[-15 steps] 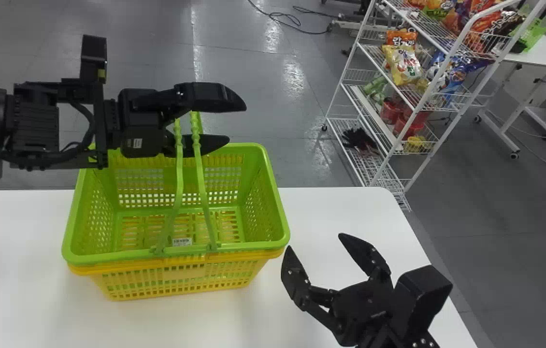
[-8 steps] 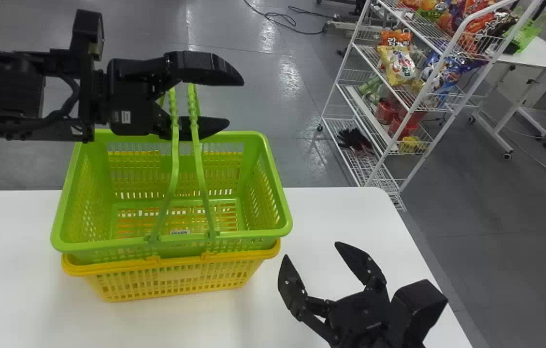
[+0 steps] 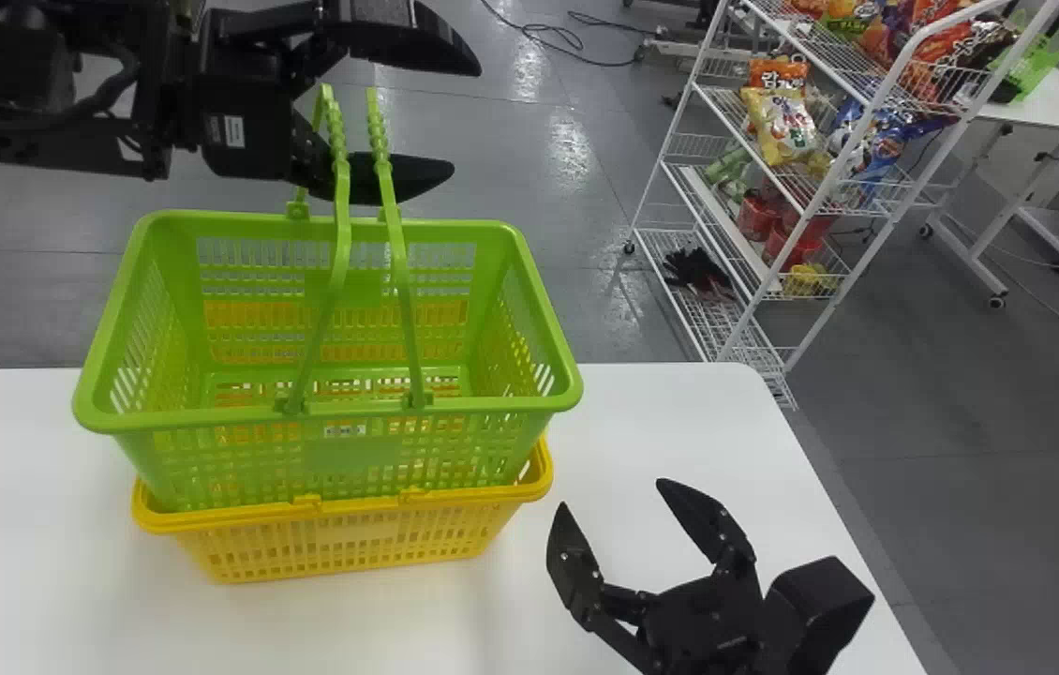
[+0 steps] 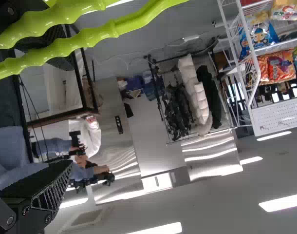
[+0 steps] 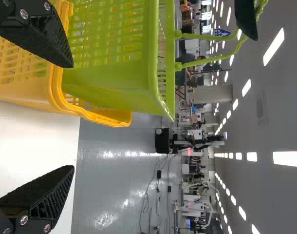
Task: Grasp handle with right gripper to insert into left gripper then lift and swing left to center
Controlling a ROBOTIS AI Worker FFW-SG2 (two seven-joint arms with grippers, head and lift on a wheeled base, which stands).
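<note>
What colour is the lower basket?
Yellow; the lower basket shows best in the head view.

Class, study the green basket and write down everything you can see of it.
The green basket looks like glossy plastic: open-topped and four-sided, with slotted walls and a thick, smooth rim. Its two slim handles stand raised from the rim, their grips wavy. It is roughly upright above the table, its lower part inside the yellow basket. The handles pass between the parted fingers of the left gripper.
</note>
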